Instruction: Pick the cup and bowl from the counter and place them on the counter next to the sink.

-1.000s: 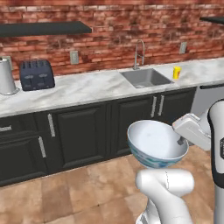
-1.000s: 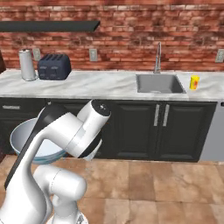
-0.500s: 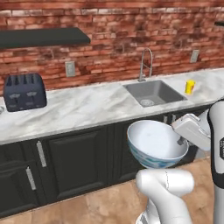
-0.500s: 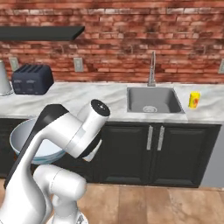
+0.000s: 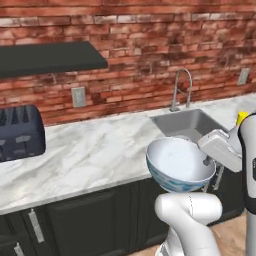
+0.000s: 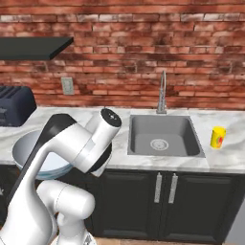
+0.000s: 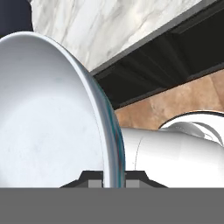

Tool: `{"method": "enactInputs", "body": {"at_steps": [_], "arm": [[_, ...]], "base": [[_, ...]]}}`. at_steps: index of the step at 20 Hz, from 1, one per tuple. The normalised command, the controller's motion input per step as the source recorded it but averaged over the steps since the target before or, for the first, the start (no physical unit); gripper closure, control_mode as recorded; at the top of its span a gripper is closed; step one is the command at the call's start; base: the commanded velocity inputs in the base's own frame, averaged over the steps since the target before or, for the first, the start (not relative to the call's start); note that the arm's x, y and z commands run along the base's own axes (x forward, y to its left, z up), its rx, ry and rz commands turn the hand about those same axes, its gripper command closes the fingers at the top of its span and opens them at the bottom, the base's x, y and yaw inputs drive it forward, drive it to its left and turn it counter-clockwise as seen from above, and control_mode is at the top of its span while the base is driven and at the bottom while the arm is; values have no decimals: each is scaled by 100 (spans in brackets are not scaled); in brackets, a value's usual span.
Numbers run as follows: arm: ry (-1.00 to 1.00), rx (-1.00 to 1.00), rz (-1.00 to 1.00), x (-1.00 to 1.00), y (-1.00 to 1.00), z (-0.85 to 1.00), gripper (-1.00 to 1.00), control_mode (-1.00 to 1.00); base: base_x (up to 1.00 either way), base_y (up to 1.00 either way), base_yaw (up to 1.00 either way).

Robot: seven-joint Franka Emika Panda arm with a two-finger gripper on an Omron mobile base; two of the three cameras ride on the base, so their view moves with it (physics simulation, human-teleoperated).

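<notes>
Bowl [image 5: 178,165] is gripped by the rim in the claw [image 7: 113,177], jaws pinched narrow on either side of its wall; it is held in the air in front of the black cabinets, below tabletop [image 5: 95,155] level, white inside facing up. Cup [image 6: 218,138] is seen standing upright on the tabletop just right of the sink [image 6: 162,136], apart from the bowl. Faucet [image 6: 162,93] is behind the basin. Toaster [image 5: 20,132] sits at far left, under the dark shelf [image 5: 50,57]
</notes>
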Motion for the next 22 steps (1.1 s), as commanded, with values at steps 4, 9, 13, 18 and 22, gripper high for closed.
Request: {"method": "enactInputs", "body": {"at_steps": [4,9,13,18,22], "arm": [[0,0,0,0,0,0,100,100],[0,0,0,0,0,0,100,100],[0,0,0,0,0,0,100,100],[0,0,0,0,0,0,100,100],[0,0,0,0,0,0,100,100]], "base": [[100,0,2],[77,-3,1],[0,0,0],[0,0,0],[0,0,0]]}}
